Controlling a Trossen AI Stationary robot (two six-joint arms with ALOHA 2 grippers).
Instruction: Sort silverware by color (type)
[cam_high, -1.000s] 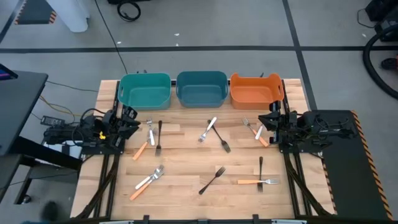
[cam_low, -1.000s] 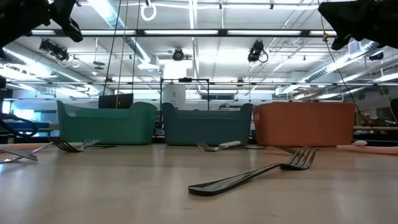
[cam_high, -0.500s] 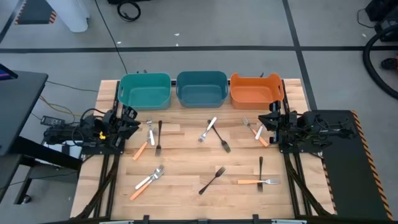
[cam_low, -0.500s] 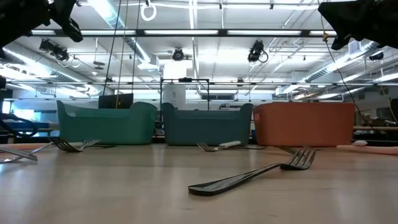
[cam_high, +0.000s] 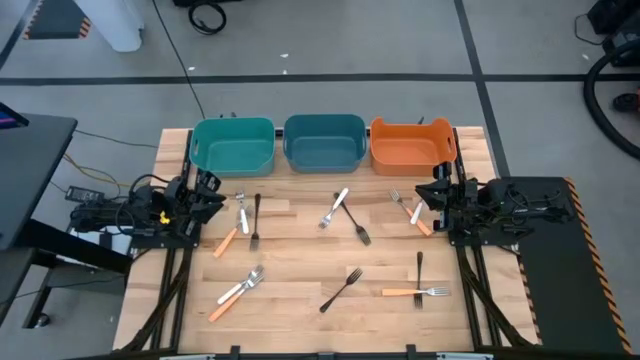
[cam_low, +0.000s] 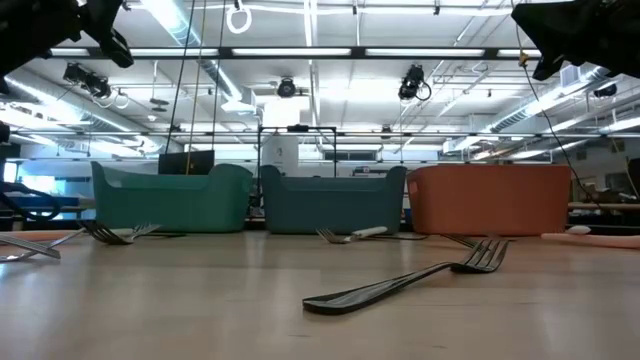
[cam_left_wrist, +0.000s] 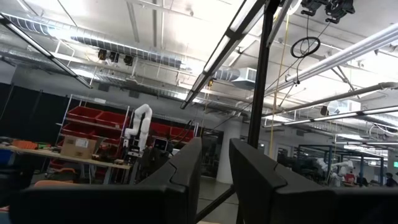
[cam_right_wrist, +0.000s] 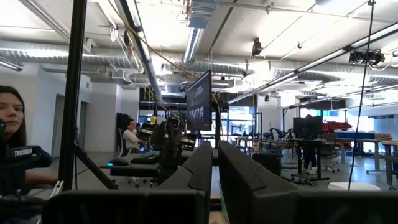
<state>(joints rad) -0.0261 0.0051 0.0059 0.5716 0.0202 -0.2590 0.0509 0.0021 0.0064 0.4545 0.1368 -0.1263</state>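
Several forks lie flat and scattered on the wooden table (cam_high: 300, 262). Among them are a black fork (cam_high: 342, 288) near the middle, which also lies in front in the low view (cam_low: 400, 282), an orange-handled fork (cam_high: 415, 292), a white-handled fork (cam_high: 335, 208) and an orange-handled piece (cam_high: 230, 240). My left gripper (cam_high: 212, 195) hovers above the table's left edge, its fingers a narrow gap apart in the left wrist view (cam_left_wrist: 215, 174). My right gripper (cam_high: 430, 195) hovers above the right edge, fingers together (cam_right_wrist: 215, 168). Both are empty and point level toward the table's middle.
Three bins stand in a row along the far edge: teal (cam_high: 233, 147), blue (cam_high: 324, 142), orange (cam_high: 411, 143). The arm bases flank the table left and right. People show in the room beyond, one at the picture's edge (cam_right_wrist: 12, 124) and one seated (cam_right_wrist: 132, 140).
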